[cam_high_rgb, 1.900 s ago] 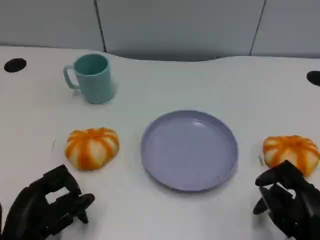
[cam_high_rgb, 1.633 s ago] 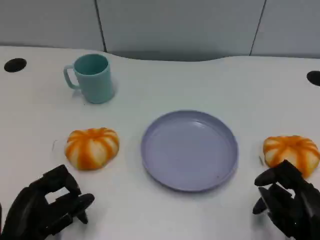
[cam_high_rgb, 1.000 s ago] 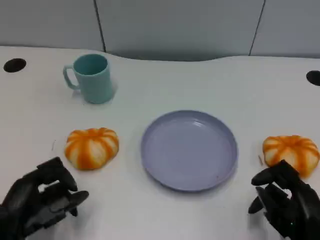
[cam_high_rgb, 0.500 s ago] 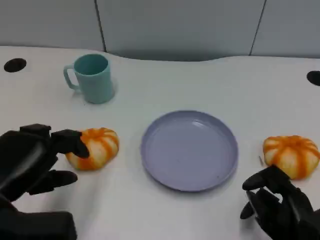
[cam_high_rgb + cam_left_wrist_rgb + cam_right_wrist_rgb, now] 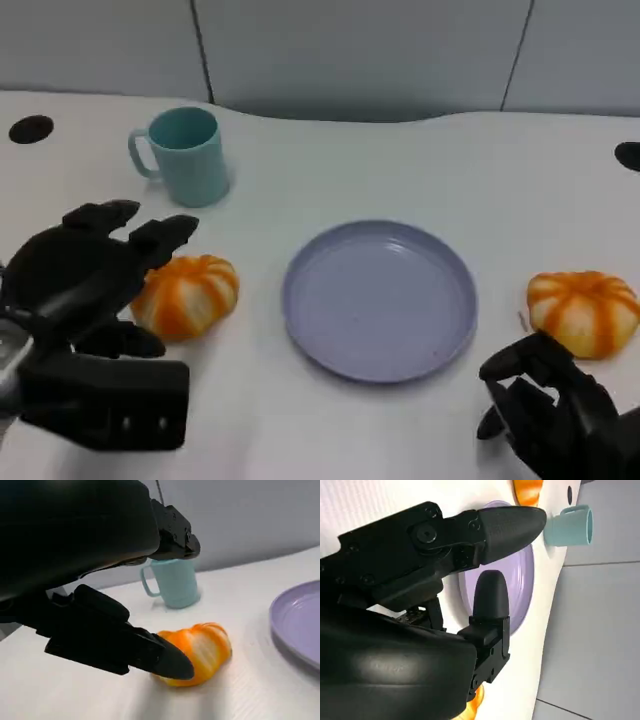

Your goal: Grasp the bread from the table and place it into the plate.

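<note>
Since 0.5 s ago the left hand (image 5: 85,270) has risen and reached farther over the near bread (image 5: 187,293), fingers spread apart and holding nothing, while the right hand (image 5: 545,410) stays low by the table's near edge, fingers loosely apart. Head view: that bread lies on the table (image 5: 400,170) left of the purple plate (image 5: 378,298); a 2nd bread (image 5: 585,310) lies right of it, a teal mug (image 5: 185,155) behind.

Left wrist view: black fingers (image 5: 150,650) hover beside the bread (image 5: 200,650), mug (image 5: 172,582) beyond, plate (image 5: 300,620) alongside.

Right wrist view: parted fingers (image 5: 490,602) frame the plate (image 5: 525,587) and mug (image 5: 570,526).
</note>
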Controlling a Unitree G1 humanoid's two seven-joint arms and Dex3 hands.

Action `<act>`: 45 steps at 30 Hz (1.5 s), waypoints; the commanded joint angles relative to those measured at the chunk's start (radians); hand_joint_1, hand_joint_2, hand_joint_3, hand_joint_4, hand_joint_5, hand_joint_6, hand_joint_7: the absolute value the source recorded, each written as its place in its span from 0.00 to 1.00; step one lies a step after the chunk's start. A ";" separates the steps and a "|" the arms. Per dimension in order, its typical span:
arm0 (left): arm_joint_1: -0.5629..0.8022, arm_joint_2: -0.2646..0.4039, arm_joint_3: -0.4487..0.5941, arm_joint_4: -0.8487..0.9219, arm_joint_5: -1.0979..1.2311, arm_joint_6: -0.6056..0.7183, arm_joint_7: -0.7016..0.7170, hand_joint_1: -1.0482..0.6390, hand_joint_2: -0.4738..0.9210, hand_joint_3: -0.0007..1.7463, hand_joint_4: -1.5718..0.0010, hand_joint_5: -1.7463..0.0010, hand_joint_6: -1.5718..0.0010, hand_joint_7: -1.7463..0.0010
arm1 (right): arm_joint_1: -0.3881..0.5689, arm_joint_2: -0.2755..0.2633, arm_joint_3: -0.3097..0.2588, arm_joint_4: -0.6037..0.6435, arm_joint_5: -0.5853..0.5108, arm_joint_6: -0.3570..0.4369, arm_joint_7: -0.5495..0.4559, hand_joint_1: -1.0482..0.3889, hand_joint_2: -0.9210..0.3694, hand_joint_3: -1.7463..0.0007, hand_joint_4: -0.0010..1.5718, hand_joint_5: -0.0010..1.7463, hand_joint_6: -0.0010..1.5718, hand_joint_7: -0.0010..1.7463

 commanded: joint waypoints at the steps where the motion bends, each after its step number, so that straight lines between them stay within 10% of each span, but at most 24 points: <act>1: -0.103 0.001 -0.067 0.130 -0.025 0.035 -0.060 0.14 0.99 0.01 1.00 1.00 0.98 1.00 | 0.001 -0.011 -0.009 -0.013 0.009 0.004 -0.001 0.53 0.00 0.83 0.37 1.00 0.23 1.00; 22: -0.532 -0.220 -0.367 1.031 -0.027 0.020 0.192 0.19 0.92 0.00 0.97 0.99 0.92 0.99 | -0.014 -0.023 -0.008 0.011 0.005 -0.028 0.005 0.53 0.00 0.82 0.36 1.00 0.22 1.00; 33: -0.564 -0.264 -0.385 1.164 -0.071 -0.028 0.379 0.35 0.84 0.00 0.81 0.91 0.73 0.96 | 0.000 -0.019 -0.005 -0.015 0.012 0.001 0.005 0.53 0.00 0.83 0.35 1.00 0.21 1.00; 34: -0.558 -0.265 -0.380 1.166 -0.076 -0.040 0.426 0.43 0.93 0.00 0.73 0.40 0.67 0.56 | 0.002 -0.019 -0.005 -0.017 0.012 0.002 0.003 0.53 0.00 0.83 0.35 1.00 0.21 1.00; 36: -0.550 -0.265 -0.367 1.174 -0.095 -0.075 0.482 0.49 0.98 0.00 0.65 0.08 0.71 0.15 | 0.003 -0.020 -0.005 -0.015 0.010 -0.005 0.003 0.53 0.00 0.82 0.35 1.00 0.21 1.00; 45: -0.512 -0.257 -0.338 1.198 -0.146 -0.149 0.613 0.48 1.00 0.04 0.48 0.00 0.63 0.00 | 0.011 -0.023 -0.007 -0.019 0.019 -0.006 0.012 0.53 0.00 0.82 0.35 1.00 0.21 1.00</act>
